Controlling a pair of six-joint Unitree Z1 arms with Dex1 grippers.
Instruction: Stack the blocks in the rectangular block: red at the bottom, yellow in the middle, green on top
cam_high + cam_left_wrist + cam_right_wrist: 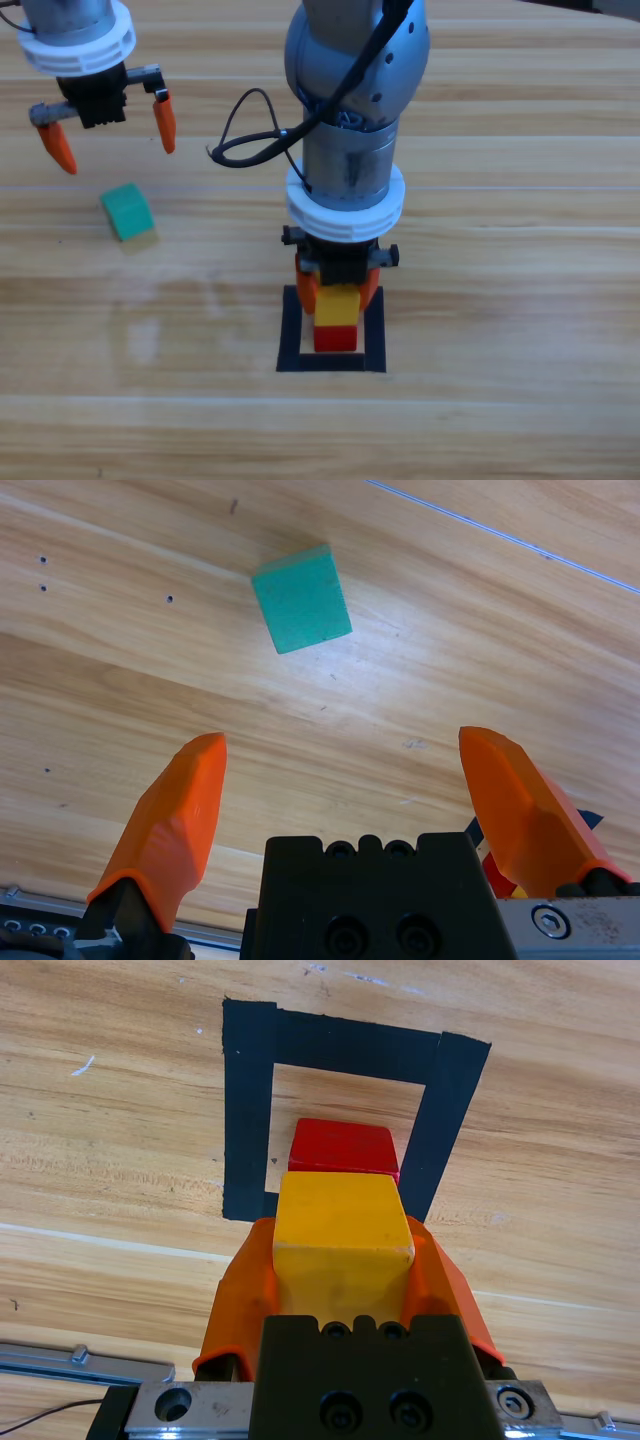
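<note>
Red cube [335, 338] sits on the bare wood inside the black tape rectangle [291, 330], toward its right half as the right wrist view [343, 1147] shows it. Tape outline [247, 1120] closed on all four sides.

Yellow cube [338, 305] directly over the red one, edges roughly lined up from above. In the right wrist view the yellow cube [342, 1235] hides the near part of the red; cannot tell whether the two are touching or a sliver apart.

Right gripper [338, 292] comes straight down over the rectangle, orange jaws clamped on the yellow cube's two sides. Same grip seen from the wrist [342, 1260].

Green cube [127, 211] lies alone on the table [520, 200], well left of the rectangle, turned at an angle to the wood grain.

Left gripper [110, 128] hangs above and just behind the green cube, jaws spread wide, holding nothing. From its wrist [345, 780] the green cube [300, 598] lies ahead, apart from both jaws.
</note>
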